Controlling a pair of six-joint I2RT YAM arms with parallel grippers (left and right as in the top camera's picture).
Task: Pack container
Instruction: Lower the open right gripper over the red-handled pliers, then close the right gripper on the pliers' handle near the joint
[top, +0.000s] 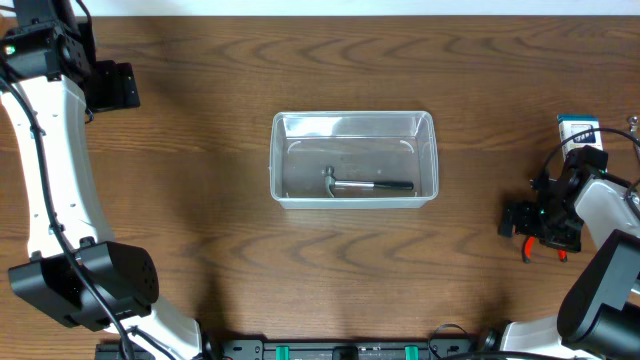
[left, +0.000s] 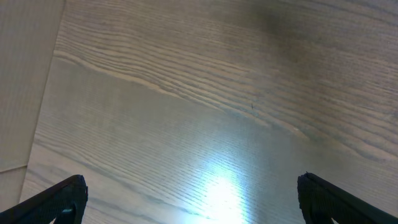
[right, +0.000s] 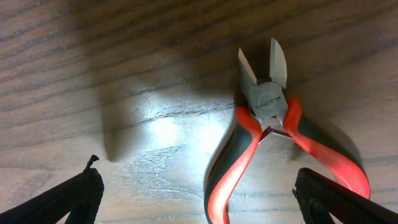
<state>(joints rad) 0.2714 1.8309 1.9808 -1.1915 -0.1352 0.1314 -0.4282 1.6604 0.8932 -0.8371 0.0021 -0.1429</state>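
The clear plastic container stands at the middle of the table, and a small metal tool with a black handle lies inside it. Red-handled side cutters lie flat on the wood at the far right, jaws pointing away. My right gripper hovers open over them, with one red handle between its fingers and not gripped. In the overhead view the right gripper hides most of the cutters. My left gripper is open over bare wood at the far left, holding nothing.
A small blue-and-white box sits at the right edge, just behind the right arm. The table's left edge shows in the left wrist view. Black arm bases stand along the front edge.
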